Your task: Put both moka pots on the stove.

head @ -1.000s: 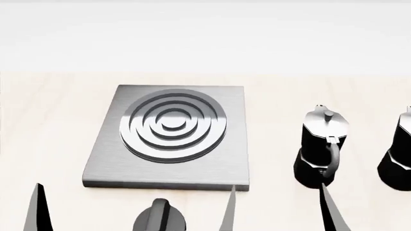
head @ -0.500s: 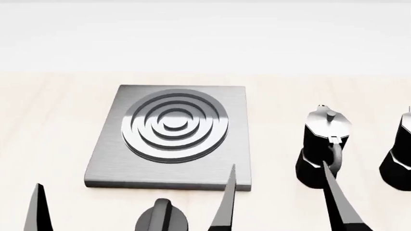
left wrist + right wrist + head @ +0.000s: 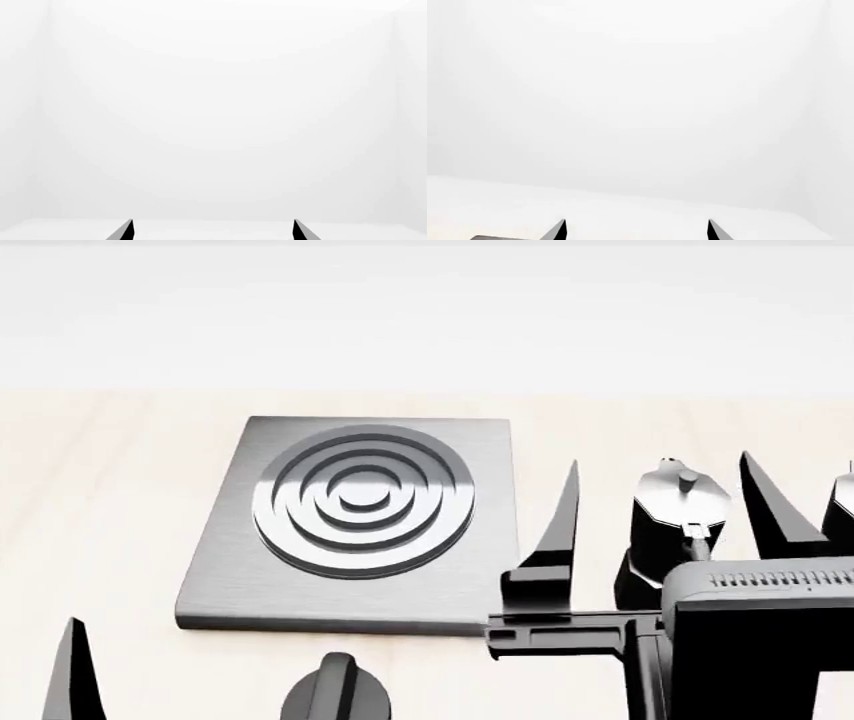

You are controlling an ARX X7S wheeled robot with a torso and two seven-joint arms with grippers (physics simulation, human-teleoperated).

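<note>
The stove (image 3: pixel 360 520), a grey square plate with a ring burner, lies left of centre on the table. One moka pot (image 3: pixel 667 530) stands to its right, and a second moka pot (image 3: pixel 845 505) is cut by the right edge. My right gripper (image 3: pixel 659 458) is open. In the head view its two fingers flank the nearer pot and its body hides the pot's base. The right wrist view shows the right gripper (image 3: pixel 636 220) with nothing between the tips. My left gripper (image 3: pixel 213 220) is open and empty, with one finger (image 3: pixel 70 670) showing low at the left.
A low black round knob (image 3: pixel 334 695) sits at the near edge in front of the stove. The pale wood table (image 3: pixel 107 490) runs back to a white wall. Both wrist views face blank white background.
My right arm has pushed forward and to the right; its fingers, earlier in front of the stove and pot, now flank the nearer pot, and its body has come into view. The left finger barely moved.
</note>
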